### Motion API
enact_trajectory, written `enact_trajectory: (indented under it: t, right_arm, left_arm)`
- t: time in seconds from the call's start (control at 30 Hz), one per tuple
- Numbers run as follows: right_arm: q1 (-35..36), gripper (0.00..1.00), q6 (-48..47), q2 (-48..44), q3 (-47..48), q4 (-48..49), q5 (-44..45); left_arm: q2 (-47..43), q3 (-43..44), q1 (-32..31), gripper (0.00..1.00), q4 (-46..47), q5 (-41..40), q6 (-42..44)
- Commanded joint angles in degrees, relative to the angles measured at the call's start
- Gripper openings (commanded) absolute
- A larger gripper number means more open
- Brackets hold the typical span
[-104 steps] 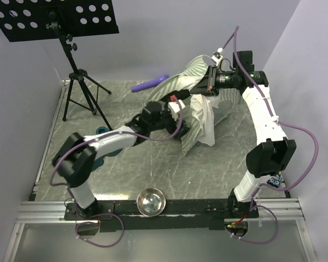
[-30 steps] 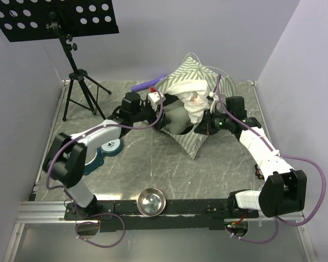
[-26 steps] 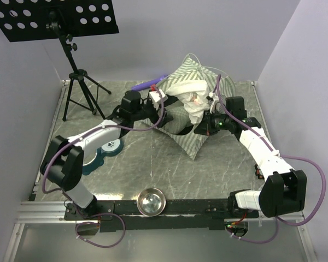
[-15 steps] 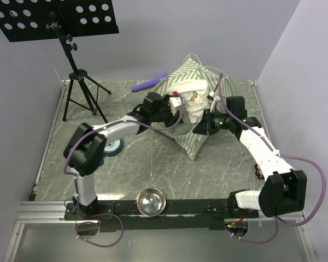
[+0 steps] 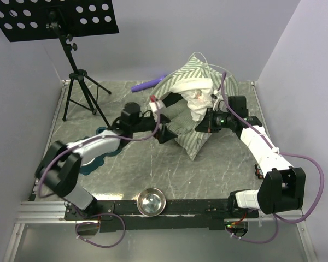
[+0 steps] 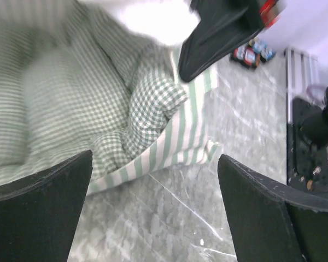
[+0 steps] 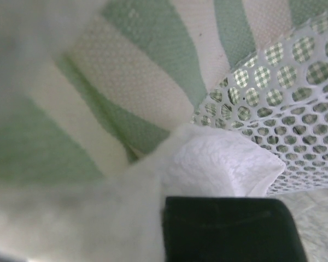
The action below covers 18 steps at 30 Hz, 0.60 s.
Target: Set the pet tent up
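From above, we see the pet tent slumped in a heap at the far middle of the table, striped fabric and white folds bunched together, well away from the steel bowl at the near edge. The left gripper is raised at the tent's left side, and the right gripper reaches in from the right, against the fabric. Through the left wrist camera, we look between two dark fingers spread wide with nothing between them. Beyond them lies the checked cushion mat, inside the tent's striped edge. Through the right wrist camera, we see green-and-white stripes up close, a mesh panel, and a fold of white fabric pressed against one black finger. This pincer is closed narrow on the tent's cloth.
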Motion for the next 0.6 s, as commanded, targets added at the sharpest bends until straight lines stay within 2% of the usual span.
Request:
enact_trajectory:
  t: [0.0, 0.1, 0.13, 0.2, 0.27, 0.43, 0.57]
  right_arm:
    - [-1.73, 0.00, 3.41, 0.56, 0.63, -0.77, 1.93]
    - [-1.65, 0.00, 4.38, -0.23, -0.42, 0.10, -0.97]
    - [-1.73, 0.00, 4.73, -0.32, -0.69, 0.37, -1.94]
    - [-1.73, 0.00, 5.43, -0.58, -1.04, 0.72, -3.70]
    - [-1.73, 0.00, 6.14, -0.93, -1.22, 0.81, -5.54]
    - [-1.73, 0.00, 9.29, -2.25, -1.48, 2.21, -9.76]
    - [-1.73, 0.00, 11.06, -2.61, -0.78, 1.43, -12.40]
  left_arm:
    - [-9.84, -3.16, 1.20, 1.00, 1.38, -4.49, -0.94]
    - [-8.02, -0.64, 1.38, 0.94, -2.30, -14.26, 4.61]
    - [-5.48, 1.55, 1.38, 0.89, -4.93, -15.76, 8.71]
    - [-0.82, 5.60, 1.38, 0.84, -6.72, -17.00, 11.29]
    - [4.89, 8.24, 1.38, 0.79, -4.18, -17.36, 13.31]
    - [15.18, 12.55, 0.33, 0.75, 5.39, -19.81, 17.18]
    - [22.91, 18.78, -1.08, 0.77, 11.29, -23.86, 18.68]
